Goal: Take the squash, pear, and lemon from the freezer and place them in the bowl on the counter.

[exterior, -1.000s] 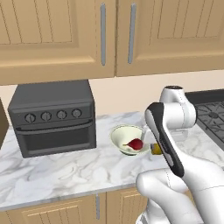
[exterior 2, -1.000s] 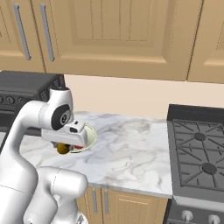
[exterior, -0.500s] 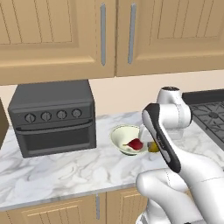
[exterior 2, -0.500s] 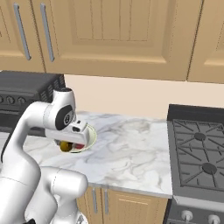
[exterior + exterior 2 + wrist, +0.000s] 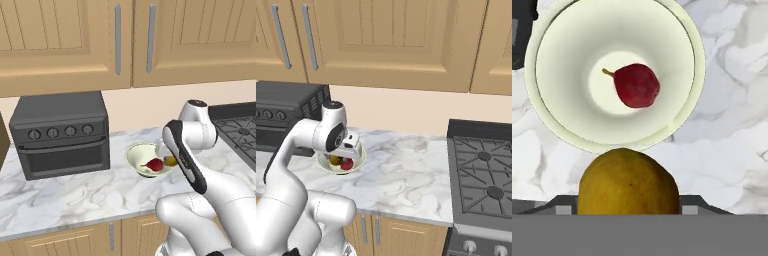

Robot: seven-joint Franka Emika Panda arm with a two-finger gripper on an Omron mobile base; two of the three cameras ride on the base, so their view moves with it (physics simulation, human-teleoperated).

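Yellow fills the foot of my hand view: the lemon [image 5: 628, 181], clamped in my gripper [image 5: 629, 207], hangs just short of the bowl [image 5: 689, 75] holding the red pear [image 5: 636, 85]. The left base view adds the toaster oven [image 5: 62, 134] beside the bowl on the counter [image 5: 60, 200]. Since a second ago, I have carried the lemon nearer the bowl's rim.

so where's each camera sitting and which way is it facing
Left base view: behind the arm's left, facing the counter, toaster oven and bowl; arm at lower right.
Right base view: behind its right, facing the bowl and stove; arm at lower left.
Hand view: above the bowl, looking down at a red pear, lemon nearest.
All share the bowl.
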